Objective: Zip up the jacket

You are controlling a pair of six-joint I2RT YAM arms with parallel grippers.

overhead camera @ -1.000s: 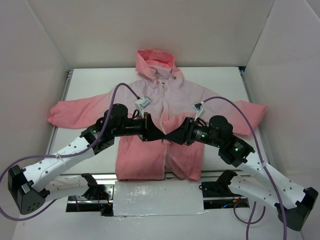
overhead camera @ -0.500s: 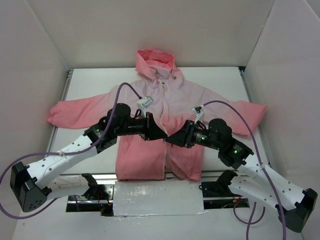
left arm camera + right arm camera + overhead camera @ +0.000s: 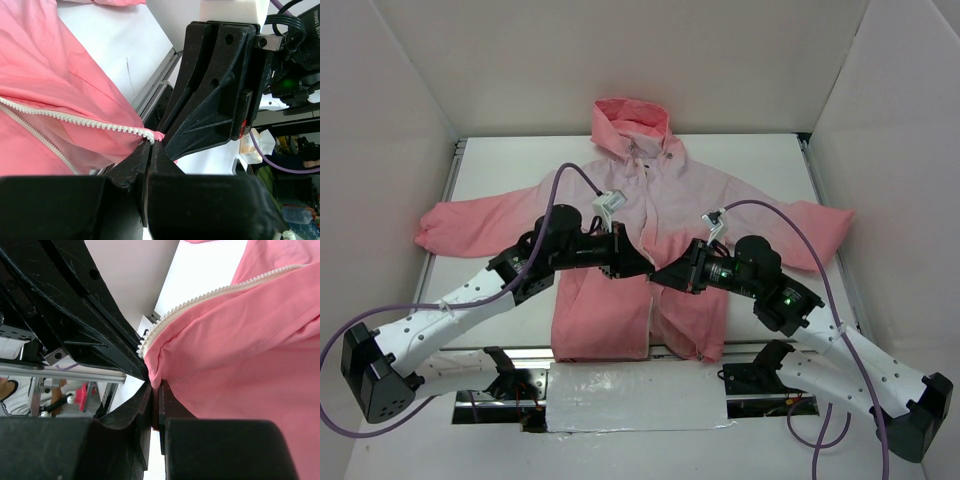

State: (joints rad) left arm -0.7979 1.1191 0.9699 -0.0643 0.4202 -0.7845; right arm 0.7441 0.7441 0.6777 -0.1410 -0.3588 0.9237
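Observation:
The pink hooded jacket [image 3: 640, 190] lies flat on the white table, hood far, hem near, its front open. My left gripper [image 3: 642, 271] and right gripper [image 3: 657, 277] meet tip to tip over the front opening above the hem. In the left wrist view my left gripper [image 3: 151, 145] is shut on the end of the white zipper teeth [image 3: 85, 120] of one front edge. In the right wrist view my right gripper [image 3: 155, 386] is shut on the pink fabric [image 3: 240, 350] of the same front edge, beside its zipper teeth [image 3: 200, 297].
White walls enclose the table [image 3: 750, 160] on three sides. A metal rail [image 3: 450, 180] runs along the left edge and another along the right edge [image 3: 820, 190]. A silver taped plate [image 3: 635, 398] sits between the arm bases. Purple cables loop over both arms.
Both grippers have stayed together over the front opening, with the meeting point drifting slightly right and nearer. The lower front of the jacket has shifted a little with them.

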